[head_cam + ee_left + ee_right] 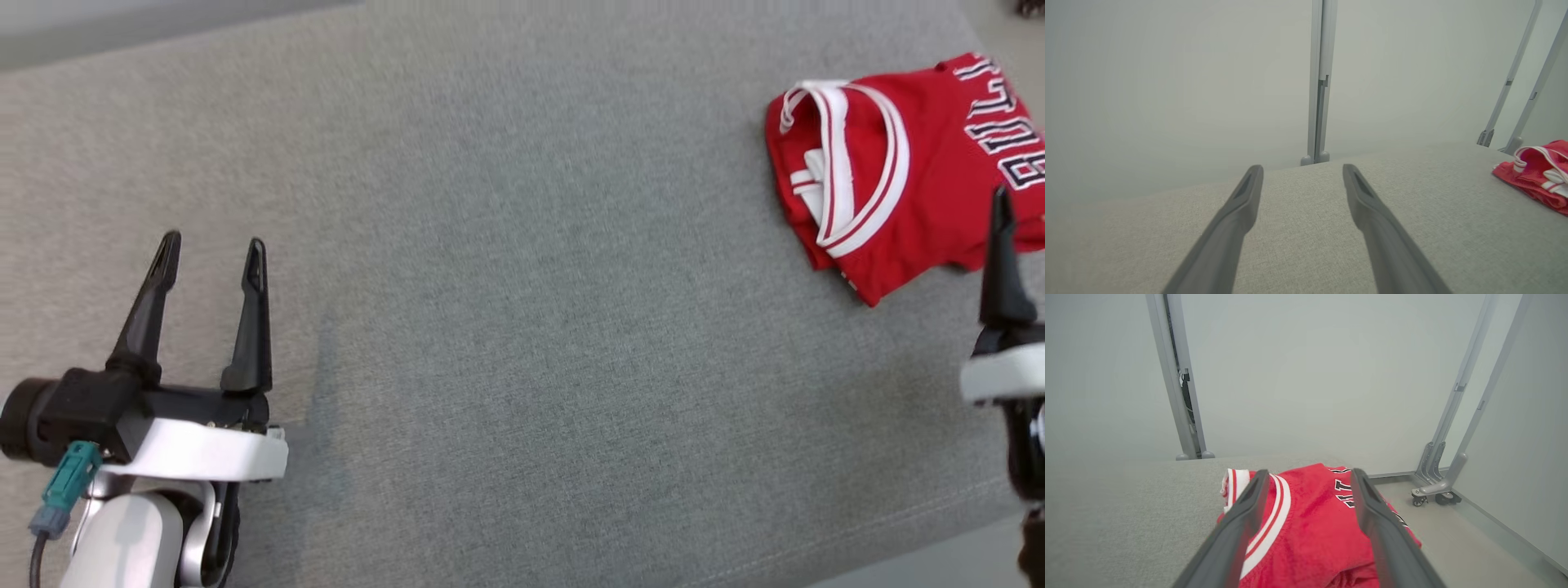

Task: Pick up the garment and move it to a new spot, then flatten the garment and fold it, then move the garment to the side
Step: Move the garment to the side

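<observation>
Folded red garment (890, 163) lies at the table's (522, 343) far right, set aside; I judge the task nearly complete. My right claw (1308, 475) is released, fingers spread over it, grasping nothing. Left claw (214, 249), also released, waits well apart.

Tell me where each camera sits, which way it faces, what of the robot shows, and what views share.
Left wrist: low over the grey surface, facing a pale wall; left gripper open.
Right wrist: over the red jersey, facing the wall; right gripper open.
Head: above, looking down; left gripper lower left, a right finger at the right edge.
Shared: all three show the jersey.
</observation>
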`<state>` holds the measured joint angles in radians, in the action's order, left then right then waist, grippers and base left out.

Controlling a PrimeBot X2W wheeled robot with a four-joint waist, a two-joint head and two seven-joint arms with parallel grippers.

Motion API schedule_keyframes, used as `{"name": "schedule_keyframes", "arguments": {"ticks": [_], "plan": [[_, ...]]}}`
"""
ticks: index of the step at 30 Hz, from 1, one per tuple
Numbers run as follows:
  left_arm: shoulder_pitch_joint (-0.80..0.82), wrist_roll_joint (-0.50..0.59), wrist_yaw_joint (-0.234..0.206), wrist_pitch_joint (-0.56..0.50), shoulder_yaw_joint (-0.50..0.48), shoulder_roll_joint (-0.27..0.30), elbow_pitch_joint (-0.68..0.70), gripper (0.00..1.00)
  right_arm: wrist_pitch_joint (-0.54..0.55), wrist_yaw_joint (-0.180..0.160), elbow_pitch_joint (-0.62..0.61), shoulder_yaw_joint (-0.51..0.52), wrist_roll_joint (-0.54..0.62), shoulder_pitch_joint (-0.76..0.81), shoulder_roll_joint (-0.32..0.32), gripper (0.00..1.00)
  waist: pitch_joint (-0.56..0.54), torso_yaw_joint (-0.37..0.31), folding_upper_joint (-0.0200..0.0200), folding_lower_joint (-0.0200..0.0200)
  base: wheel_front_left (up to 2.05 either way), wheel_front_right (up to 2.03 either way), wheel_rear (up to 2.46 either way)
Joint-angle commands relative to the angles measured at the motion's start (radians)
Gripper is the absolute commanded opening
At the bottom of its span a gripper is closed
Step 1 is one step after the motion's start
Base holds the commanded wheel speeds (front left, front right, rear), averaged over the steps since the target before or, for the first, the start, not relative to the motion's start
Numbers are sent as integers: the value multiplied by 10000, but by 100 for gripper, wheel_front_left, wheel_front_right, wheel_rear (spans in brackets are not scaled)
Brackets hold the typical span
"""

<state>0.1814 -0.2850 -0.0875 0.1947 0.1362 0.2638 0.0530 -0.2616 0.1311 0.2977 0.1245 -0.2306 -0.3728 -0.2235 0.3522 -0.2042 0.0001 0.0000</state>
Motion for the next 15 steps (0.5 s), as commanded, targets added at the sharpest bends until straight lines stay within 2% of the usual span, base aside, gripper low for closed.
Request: {"name": "schedule_keyframes", "arguments": {"ticks": [1,3,7,15], "plan": [[-74,-46,-33,20,-40,18,-15,100,-49,-7,-12,51,6,73,-55,100,-447,184,-1,0,0,0,0],[-377,-140,-129,99,-77,-83,-131,100,14,-7,-914,-39,77,793,294,100,-902,399,-1,0,0,0,0],[-764,-261,-260,176,-127,-171,-249,100,449,-7,-1964,-284,76,1575,700,100,-1457,733,-1,0,0,0,0],[-1667,-357,-491,160,-109,-281,-349,100,1534,-5,-3238,-767,75,2888,1140,100,-2555,1442,-1,0,0,0,0]]}}
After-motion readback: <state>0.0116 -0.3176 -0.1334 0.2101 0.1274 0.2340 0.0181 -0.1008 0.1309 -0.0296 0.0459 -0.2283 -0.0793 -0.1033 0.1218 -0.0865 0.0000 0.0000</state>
